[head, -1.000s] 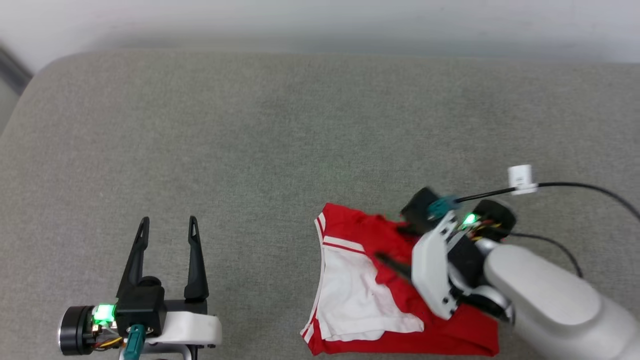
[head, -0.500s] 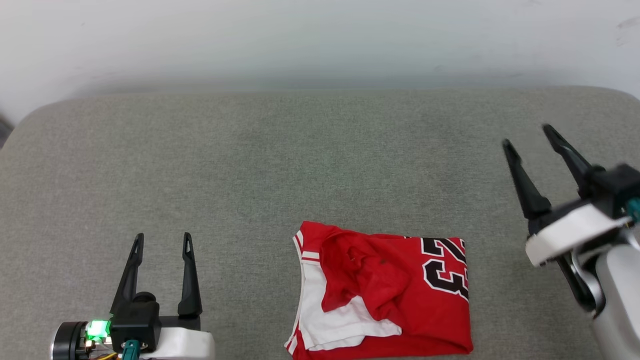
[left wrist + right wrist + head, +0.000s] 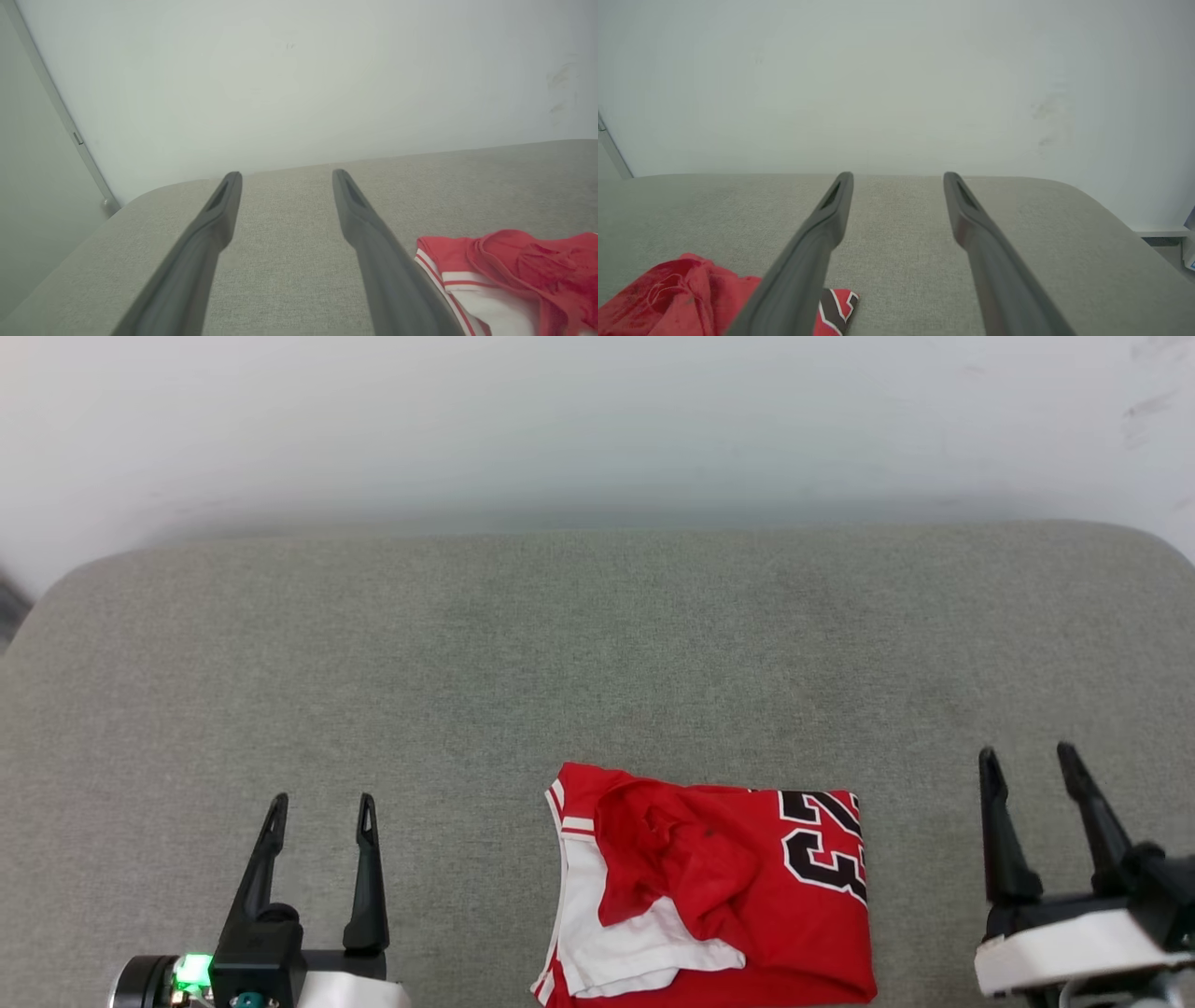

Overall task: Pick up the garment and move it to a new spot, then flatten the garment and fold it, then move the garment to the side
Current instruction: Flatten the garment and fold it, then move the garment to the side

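Now both arms sit parked close to me. My left gripper (image 3: 321, 800) is at 7 o'clock in the head view, fingers spread and empty. My right gripper (image 3: 1025, 751) is at 5 o'clock, likewise spread with nothing between its fingers.

The right one is the change. A second ago it was down on the shirt (image 3: 719, 887), half a second ago it was lifted clear toward 3 o'clock, and it has now dropped back to its rest place.

The shirt lies between the two at 6 o'clock, touching neither, on the grey cushion (image 3: 560, 663). It is a rough folded rectangle, with a rumpled red flap over the white sleeve on its 9 o'clock side and the black 23 on its 3 o'clock side. Its nearest edge runs off the picture. Toward 12 o'clock the cushion ends at a pale wall (image 3: 597, 420).

I read the release as the fold being finished, if loosely. What I judge is left is shifting the bundle aside, and that flap could spill open if I pinch only one layer.
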Motion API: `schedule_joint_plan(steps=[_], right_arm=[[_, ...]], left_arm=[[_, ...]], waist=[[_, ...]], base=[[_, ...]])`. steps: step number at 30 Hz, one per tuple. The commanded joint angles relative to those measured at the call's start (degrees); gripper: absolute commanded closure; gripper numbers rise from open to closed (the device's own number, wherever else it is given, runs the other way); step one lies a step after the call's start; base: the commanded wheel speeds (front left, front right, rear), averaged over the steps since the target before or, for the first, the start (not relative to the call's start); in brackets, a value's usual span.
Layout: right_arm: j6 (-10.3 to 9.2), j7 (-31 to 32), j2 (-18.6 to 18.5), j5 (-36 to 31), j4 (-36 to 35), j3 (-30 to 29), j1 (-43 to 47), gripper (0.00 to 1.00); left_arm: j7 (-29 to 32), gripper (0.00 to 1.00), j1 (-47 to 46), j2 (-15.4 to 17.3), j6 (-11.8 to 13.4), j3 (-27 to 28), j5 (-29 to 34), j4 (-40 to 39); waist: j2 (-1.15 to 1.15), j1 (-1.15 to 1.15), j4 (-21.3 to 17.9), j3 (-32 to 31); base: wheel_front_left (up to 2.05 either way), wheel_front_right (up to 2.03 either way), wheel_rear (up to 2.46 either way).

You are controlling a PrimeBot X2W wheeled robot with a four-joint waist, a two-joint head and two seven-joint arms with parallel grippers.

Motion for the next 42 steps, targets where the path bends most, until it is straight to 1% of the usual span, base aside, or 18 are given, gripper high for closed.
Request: schedule_joint_plan(steps=[1,6,14,20,25,29,31,33,35,37,39,41,42], right_arm=[[-0.05,-0.11,1.0,-0.21,-1.14,-0.11,2.24,0.0],[-0.05,-0.11,2.47,0.88,-3.14,-0.15,7.19,0.0],[-0.05,-0.1,3.31,2.19,-5.42,-0.09,11.83,0.0],[-0.05,-0.11,3.41,1.66,-5.96,0.39,12.43,0.0],[-0.04,-0.11,3.36,0.11,-6.78,0.66,10.23,0.0],[-0.05,-0.11,0.71,-0.64,-8.3,1.15,5.75,0.0],[-0.05,0.8,-1.85,-1.03,-8.77,2.4,2.53,0.0],[-0.05,3.3,-4.96,-0.67,-9.14,4.0,-1.49,0.0],[-0.05,8.1,-8.16,0.85,-8.81,6.06,-5.07,0.0],[-0.05,15.54,-11.8,3.99,-8.06,8.83,-8.36,0.0],[-0.05,24.16,-15.74,9.02,-7.21,11.57,-11.56,0.0],[-0.05,31.52,-19.11,13.94,-6.42,12.67,-14.24,0.0],[-0.05,35.61,-20.2,17.03,-5.45,13.19,-14.64,0.0]], left_arm=[[-0.12,0.0,0.87,-0.09,-0.43,0.22,-0.28,-0.01],[-0.12,0.0,2.46,-0.68,-1.38,0.67,-0.63,0.4],[-0.12,0.0,4.25,-1.37,-2.32,1.09,-0.33,0.54],[-0.12,0.0,4.72,-1.76,-2.5,1.36,0.02,0.78],[-0.12,0.0,4.55,-2.16,-2.44,1.68,0.09,0.89],[-0.12,0.0,4.65,-2.49,-2.41,2.05,0.01,0.65],[-0.12,0.0,4.53,-2.59,-2.47,2.18,0.05,0.67],[-0.12,0.0,4.28,-2.68,-2.48,2.34,0.14,0.64],[-0.12,0.0,3.78,-2.78,-2.64,2.29,0.23,0.57],[-0.12,0.0,3.33,-2.82,-2.88,2.33,0.24,0.36],[-0.12,0.0,2.98,-2.86,-2.91,2.34,0.36,0.29],[-0.12,0.0,2.44,-2.89,-3.01,2.36,0.42,0.2],[-0.12,0.0,2.25,-2.92,-3.04,2.39,0.45,0.19]], waist=[[0.0,0.0,0.15,-0.57],[0.0,0.0,0.77,-2.04],[0.0,0.0,1.38,-3.01],[0.0,0.0,1.34,-3.12],[0.0,0.0,1.1,-2.86],[0.0,0.0,0.79,-2.54],[0.0,0.0,0.63,-2.34],[0.0,0.0,0.44,-2.03],[0.0,0.0,0.46,-1.59],[0.0,0.0,0.46,-1.03],[0.0,0.0,0.51,-0.49],[0.0,0.0,0.58,0.16],[0.0,0.0,0.64,0.47]], base=[[0.0,0.0,0.0],[0.0,0.0,0.0],[0.0,0.0,0.0],[0.0,0.0,0.0],[0.0,0.0,0.0],[0.0,0.0,0.0],[0.0,0.0,0.0],[0.0,0.0,0.0],[0.0,0.0,0.0],[0.0,0.0,0.0],[0.0,0.0,0.0],[0.0,0.0,0.0],[0.0,0.0,0.0]])
